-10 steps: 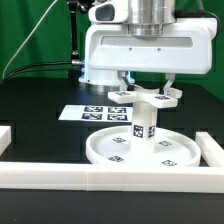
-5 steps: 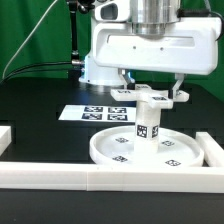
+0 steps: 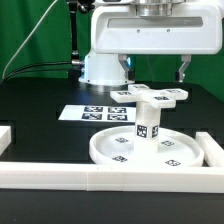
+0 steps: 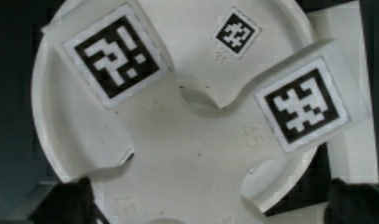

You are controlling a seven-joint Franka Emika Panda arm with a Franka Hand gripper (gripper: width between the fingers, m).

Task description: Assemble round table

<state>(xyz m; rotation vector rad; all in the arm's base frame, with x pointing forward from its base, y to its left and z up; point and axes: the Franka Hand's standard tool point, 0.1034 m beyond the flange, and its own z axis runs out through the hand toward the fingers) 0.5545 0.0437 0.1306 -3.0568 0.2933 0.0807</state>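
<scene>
The round table stands assembled upside down near the middle of the black tabletop point(image 3: 40, 100). Its big rimmed disc point(image 3: 110, 150) lies flat, the short thick leg point(image 3: 146, 122) rises upright from the disc's centre, and the cross-shaped foot point(image 3: 150, 95) sits level on top of the leg. Small black-and-white tags show on all three parts. In the wrist view the foot point(image 4: 195, 100) fills the picture, two tags on its arms.

Straight above the foot, at twelve o'clock from it, hangs the gripper point(image 3: 153, 70), its two fingers spread wide on either side and clear of the foot, touching nothing.

At about ten o'clock from the disc, further back on the table, lies the marker board point(image 3: 88, 113), flat, close to the disc but apart from it. A long white rail point(image 3: 100, 180) runs along the front edge at six o'clock, with short rail pieces at three o'clock point(image 3: 212, 150) and nine o'clock point(image 3: 5, 137). Behind the table hangs a green curtain point(image 3: 30, 30), with a dark cable across it.
</scene>
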